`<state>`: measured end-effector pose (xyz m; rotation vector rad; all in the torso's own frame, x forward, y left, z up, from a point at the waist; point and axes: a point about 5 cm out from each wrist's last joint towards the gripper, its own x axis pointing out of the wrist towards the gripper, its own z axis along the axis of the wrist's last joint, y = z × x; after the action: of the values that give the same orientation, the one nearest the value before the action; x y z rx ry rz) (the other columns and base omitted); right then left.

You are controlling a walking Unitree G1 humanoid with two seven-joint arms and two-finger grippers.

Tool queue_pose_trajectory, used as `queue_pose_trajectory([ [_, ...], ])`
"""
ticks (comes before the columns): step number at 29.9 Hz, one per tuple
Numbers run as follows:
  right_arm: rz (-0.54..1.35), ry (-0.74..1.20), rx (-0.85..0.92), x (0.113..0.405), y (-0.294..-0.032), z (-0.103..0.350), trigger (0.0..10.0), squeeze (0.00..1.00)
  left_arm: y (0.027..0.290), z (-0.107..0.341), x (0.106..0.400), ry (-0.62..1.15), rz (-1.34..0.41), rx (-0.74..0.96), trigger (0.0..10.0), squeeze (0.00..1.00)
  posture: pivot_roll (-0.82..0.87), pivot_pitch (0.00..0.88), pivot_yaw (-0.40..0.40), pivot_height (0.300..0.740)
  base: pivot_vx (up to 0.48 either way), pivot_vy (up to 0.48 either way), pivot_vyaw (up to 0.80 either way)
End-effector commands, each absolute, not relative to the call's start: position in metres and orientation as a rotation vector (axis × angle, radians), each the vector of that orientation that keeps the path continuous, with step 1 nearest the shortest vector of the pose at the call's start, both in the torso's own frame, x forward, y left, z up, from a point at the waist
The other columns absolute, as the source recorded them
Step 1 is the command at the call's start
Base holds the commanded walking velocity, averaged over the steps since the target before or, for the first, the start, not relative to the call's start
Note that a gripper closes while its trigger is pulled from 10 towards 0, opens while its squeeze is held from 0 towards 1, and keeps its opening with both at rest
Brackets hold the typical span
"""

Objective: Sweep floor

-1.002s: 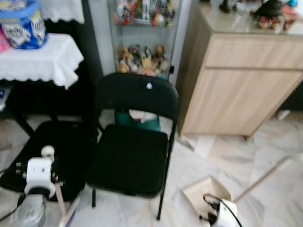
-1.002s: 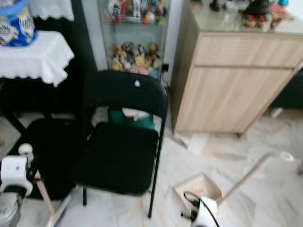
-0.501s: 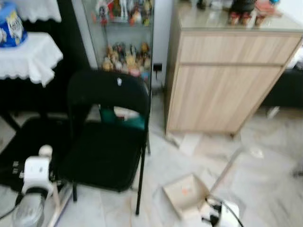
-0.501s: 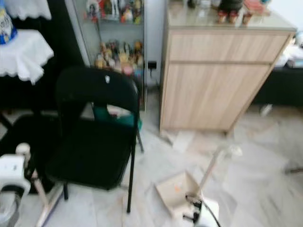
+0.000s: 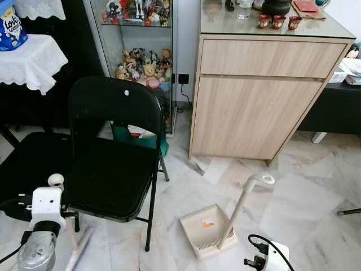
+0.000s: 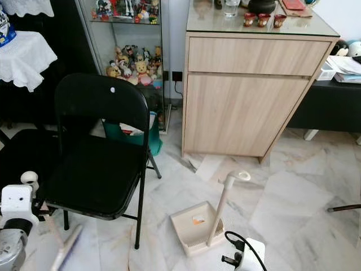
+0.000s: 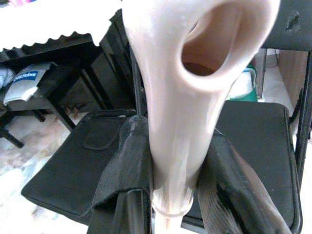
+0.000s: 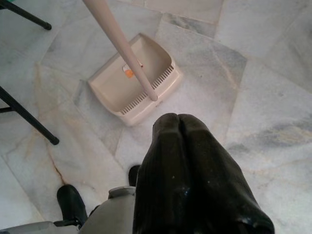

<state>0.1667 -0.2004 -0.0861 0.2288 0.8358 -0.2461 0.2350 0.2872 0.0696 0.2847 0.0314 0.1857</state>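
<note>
While the left tool (image 7: 168, 170) pinches the broom handle (image 7: 180, 122) for sweeping, the dustpan (image 5: 206, 228) waits upright on the marble floor (image 5: 304, 197); the right tool (image 8: 187, 170), fingers pressed together, holds nothing.

Folding chair (image 5: 113, 152) blocks the left; dustpan (image 5: 206, 228) stands on open marble floor (image 5: 304, 197)

i see chair (image 5: 113, 164) left on the floor (image 5: 304, 192) | display shelf (image 5: 138, 51) behind it | cabinet (image 5: 259, 96) right of the shelf | dustpan (image 5: 206, 228) on the floor before the cabinet, right of the chair | left hand (image 7: 170, 195) around broom handle (image 7: 190, 87), low left
</note>
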Motion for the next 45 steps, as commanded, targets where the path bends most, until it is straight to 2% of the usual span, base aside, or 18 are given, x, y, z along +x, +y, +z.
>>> queue_pose_trajectory([
  [1, -0.256, 0.84, 0.246, 0.165, -0.199, -0.087, 10.0, 0.0, 0.289, 0.075, 0.236, 0.015, 0.176, 0.299, 10.0, 0.0, 0.01, 0.11, -0.015, 0.74, 0.0, 0.0, 0.0],
  [21, -0.25, 0.835, 0.22, 0.166, -0.201, -0.086, 10.0, 0.0, 0.279, 0.068, 0.238, 0.034, 0.14, 0.289, 10.0, 0.0, 0.01, 0.097, -0.016, 0.74, 0.0, 0.0, 0.0],
  [31, -0.267, 0.777, 0.22, 0.181, -0.205, -0.078, 10.0, 0.0, 0.277, 0.068, 0.238, 0.032, 0.13, 0.29, 10.0, 0.0, 0.0, 0.097, -0.017, 0.74, 0.0, 0.0, 0.21],
  [45, -0.274, 0.774, 0.225, 0.181, -0.205, -0.078, 10.0, 0.0, 0.273, 0.068, 0.238, 0.022, 0.11, 0.308, 10.0, 0.0, 0.0, 0.113, -0.017, 0.74, 0.0, -0.046, 0.0],
])
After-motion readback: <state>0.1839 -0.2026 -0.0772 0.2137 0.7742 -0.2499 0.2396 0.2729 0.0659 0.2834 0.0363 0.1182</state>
